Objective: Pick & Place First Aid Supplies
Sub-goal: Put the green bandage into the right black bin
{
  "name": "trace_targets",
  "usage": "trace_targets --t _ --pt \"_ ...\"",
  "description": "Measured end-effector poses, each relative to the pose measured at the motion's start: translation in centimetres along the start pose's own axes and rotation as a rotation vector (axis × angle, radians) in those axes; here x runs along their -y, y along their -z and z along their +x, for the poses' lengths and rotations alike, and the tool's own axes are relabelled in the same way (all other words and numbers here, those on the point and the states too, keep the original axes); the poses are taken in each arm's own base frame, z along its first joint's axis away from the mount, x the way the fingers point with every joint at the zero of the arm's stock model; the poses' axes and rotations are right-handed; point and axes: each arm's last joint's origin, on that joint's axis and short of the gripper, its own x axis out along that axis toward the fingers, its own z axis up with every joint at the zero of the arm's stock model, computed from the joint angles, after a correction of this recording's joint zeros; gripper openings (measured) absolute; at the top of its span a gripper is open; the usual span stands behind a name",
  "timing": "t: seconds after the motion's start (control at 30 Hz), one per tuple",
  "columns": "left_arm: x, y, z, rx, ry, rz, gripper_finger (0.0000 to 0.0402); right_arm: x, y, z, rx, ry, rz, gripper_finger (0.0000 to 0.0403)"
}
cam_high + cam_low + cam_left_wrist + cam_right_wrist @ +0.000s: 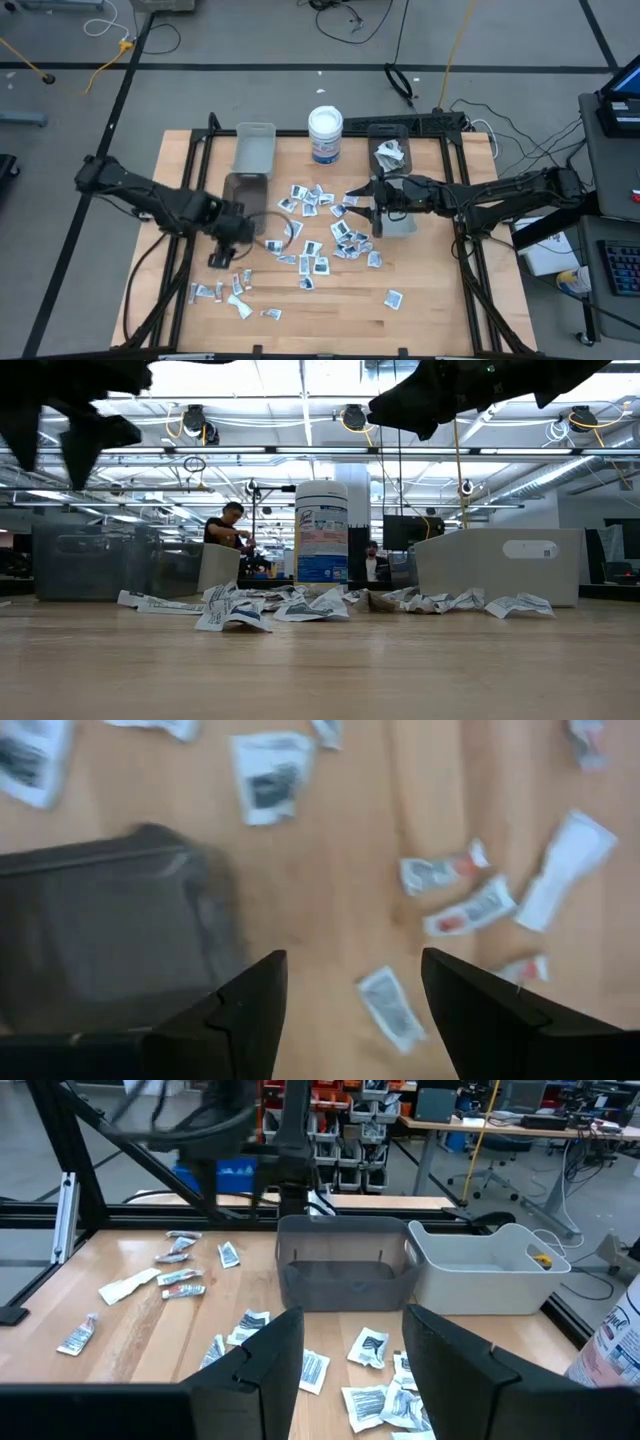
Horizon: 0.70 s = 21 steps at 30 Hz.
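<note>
The first aid supplies (318, 232) are seen scattered over the middle of the wooden worktop (420, 310): white square packets with dark print in a loose heap, and a smaller group of strips with red marks (225, 291) nearer the front left corner. One packet (393, 298) lies apart toward the front right.

The left tool (222, 257) is held above the worktop at the front end of a dark grey bin (243, 192). In the left wrist view its fingers (240, 1010) are seen apart with nothing between them; bare wood and one printed packet (391, 1008) are seen in the gap, with the dark bin (105, 935) beside it.

The right tool (377, 203) is held over the right edge of the heap, beside a grey bin (398, 215). Its fingers (262, 1355) are seen apart and empty in the right wrist view.

A white round tub (325, 135) stands at the back centre, between a light bin (254, 148) and a dark grey bin (390, 147) holding some crumpled packets.

Two people (228, 532) are seen in the room beyond, in the low view.
</note>
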Motion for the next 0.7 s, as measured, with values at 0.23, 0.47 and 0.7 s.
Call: trace_targets --t 0.23,0.47,0.7 --pt "4.4 0.3 1.7 -0.072 0.019 0.066 0.0237 0.0 -0.4 -0.4 0.021 0.000 -0.007 0.0167" --pt "7.9 0.3 3.4 -0.060 0.052 0.106 0.0237 0.1 -1.3 -1.4 0.058 0.001 -0.011 0.0167" --pt "10.3 -0.1 5.1 -0.026 0.088 0.071 0.0237 0.2 -2.0 -2.3 0.091 0.003 0.003 0.0167"
